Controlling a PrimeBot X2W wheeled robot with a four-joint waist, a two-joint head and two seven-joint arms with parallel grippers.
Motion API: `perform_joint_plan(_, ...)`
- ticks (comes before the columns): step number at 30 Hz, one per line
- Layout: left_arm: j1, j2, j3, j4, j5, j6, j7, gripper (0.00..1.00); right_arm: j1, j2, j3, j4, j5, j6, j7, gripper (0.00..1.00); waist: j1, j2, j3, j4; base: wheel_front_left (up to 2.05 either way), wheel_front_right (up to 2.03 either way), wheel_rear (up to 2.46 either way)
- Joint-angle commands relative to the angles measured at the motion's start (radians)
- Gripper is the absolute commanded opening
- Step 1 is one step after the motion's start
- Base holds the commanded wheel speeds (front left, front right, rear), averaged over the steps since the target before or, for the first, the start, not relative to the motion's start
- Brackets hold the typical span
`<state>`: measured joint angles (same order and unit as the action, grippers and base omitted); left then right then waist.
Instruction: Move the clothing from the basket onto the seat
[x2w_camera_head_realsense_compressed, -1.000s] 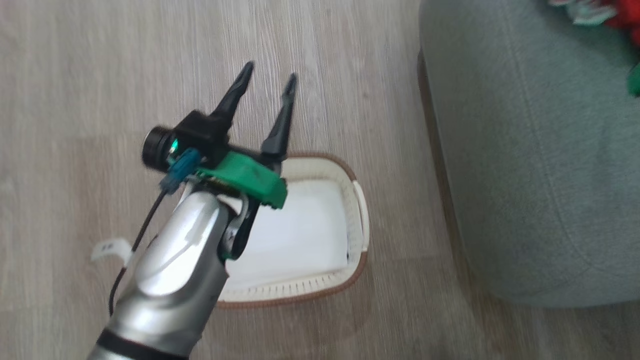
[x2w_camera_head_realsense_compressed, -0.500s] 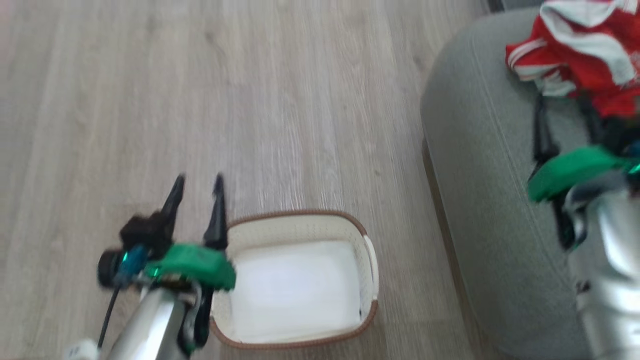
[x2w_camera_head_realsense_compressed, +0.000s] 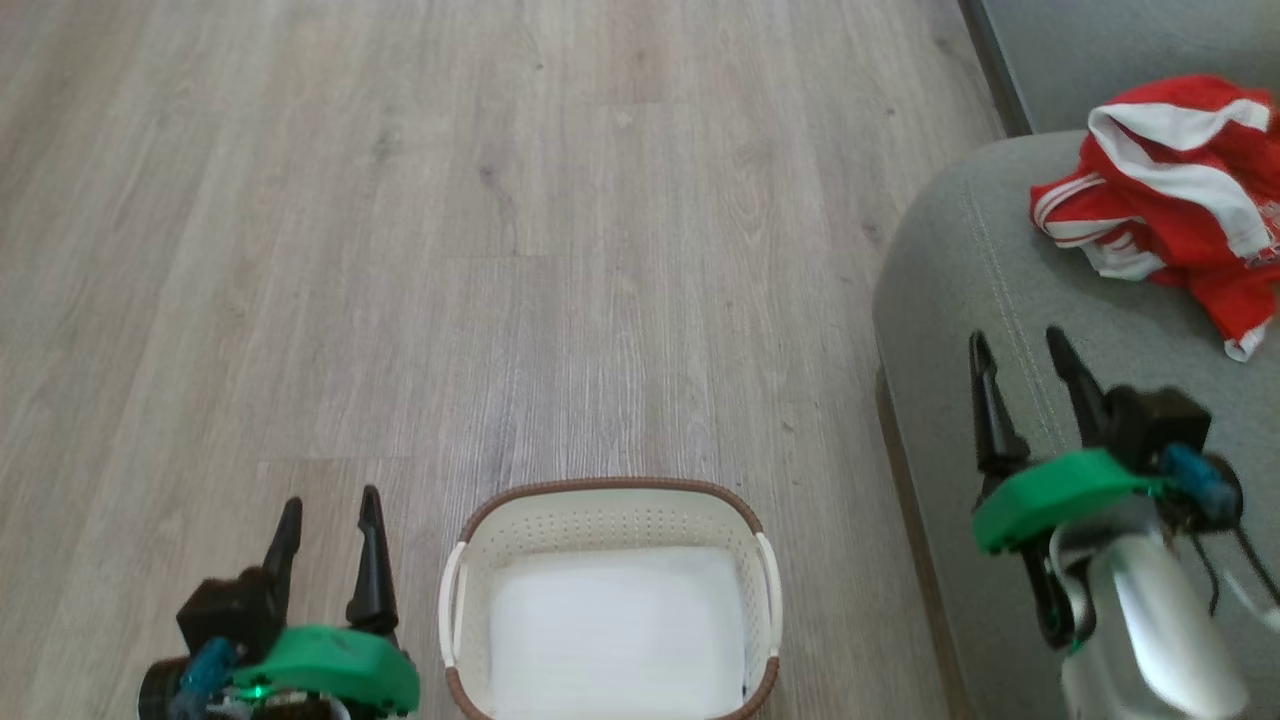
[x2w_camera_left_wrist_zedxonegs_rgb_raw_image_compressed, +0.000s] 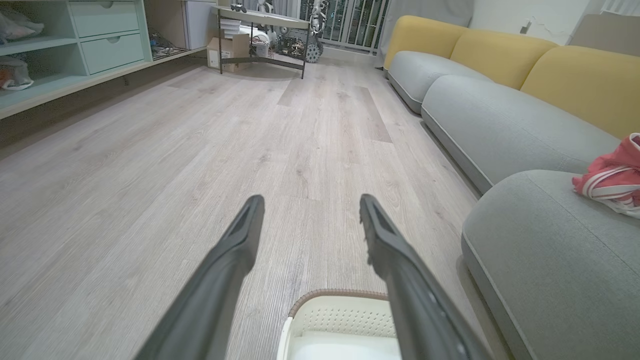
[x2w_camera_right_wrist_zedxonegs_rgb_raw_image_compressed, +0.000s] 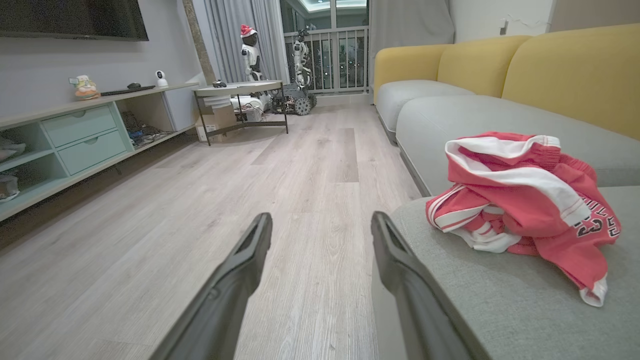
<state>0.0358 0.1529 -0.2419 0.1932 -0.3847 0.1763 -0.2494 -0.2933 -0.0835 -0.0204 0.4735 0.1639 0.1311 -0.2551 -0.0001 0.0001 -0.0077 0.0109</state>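
Note:
The red and white clothing (x2w_camera_head_realsense_compressed: 1170, 195) lies crumpled on the grey-green seat (x2w_camera_head_realsense_compressed: 960, 300) at the right; it also shows as the clothing (x2w_camera_right_wrist_zedxonegs_rgb_raw_image_compressed: 520, 200) on the seat (x2w_camera_right_wrist_zedxonegs_rgb_raw_image_compressed: 500, 300) and the clothing (x2w_camera_left_wrist_zedxonegs_rgb_raw_image_compressed: 612, 177). The cream basket (x2w_camera_head_realsense_compressed: 610, 520) stands on the floor at the bottom centre, with just its white liner showing inside; its rim is the basket (x2w_camera_left_wrist_zedxonegs_rgb_raw_image_compressed: 340, 312). My left gripper (x2w_camera_head_realsense_compressed: 328, 515) is open, empty, to the left of the basket. My right gripper (x2w_camera_head_realsense_compressed: 1018, 350) is open and empty over the seat's front edge, short of the clothing. Open fingers show as left gripper (x2w_camera_left_wrist_zedxonegs_rgb_raw_image_compressed: 310, 202) and right gripper (x2w_camera_right_wrist_zedxonegs_rgb_raw_image_compressed: 320, 220).
Pale wood floor (x2w_camera_head_realsense_compressed: 450, 250) stretches ahead. More grey sofa seats with yellow backs (x2w_camera_right_wrist_zedxonegs_rgb_raw_image_compressed: 450, 65) run along the right. A shelf unit with drawers (x2w_camera_right_wrist_zedxonegs_rgb_raw_image_compressed: 75, 135) lines the left wall, and a low table (x2w_camera_right_wrist_zedxonegs_rgb_raw_image_compressed: 240, 92) with small robots behind it stands far off.
The head camera has swung, so the whole picture shifted. My left arm has moved to the lower left beside the basket. My right gripper has drawn back from the clothing, which stays on the seat.

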Motion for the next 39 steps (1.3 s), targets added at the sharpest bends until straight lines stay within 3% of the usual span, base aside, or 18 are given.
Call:
perform_joint_plan(1, -0.014, 0.015, 0.045, -0.052, 0.005, 0.001, -0.012, 1.0, 0.012, 0.015, 0.012, -0.069, -0.007, 0.0, -0.002, 1.0, 0.0001, -0.0001, -0.011, 0.014, 0.0, 0.0, 0.0)
perform_joint_plan(16, 0.049, -0.006, 0.066, -0.076, 0.017, -0.004, -0.012, 1.0, 0.216, 0.033, 0.034, -0.238, 0.044, 0.0, 0.046, 1.0, 0.0001, -0.0001, -0.031, 0.041, 0.0, 0.0, 0.0)
perform_joint_plan(39, 0.041, -0.02, 0.09, -0.027, 0.063, -0.015, -0.012, 1.0, 0.225, 0.033, 0.046, -0.202, 0.017, 0.0, 0.034, 1.0, 0.0001, -0.0001, -0.022, 0.029, 0.0, 0.0, 0.0)
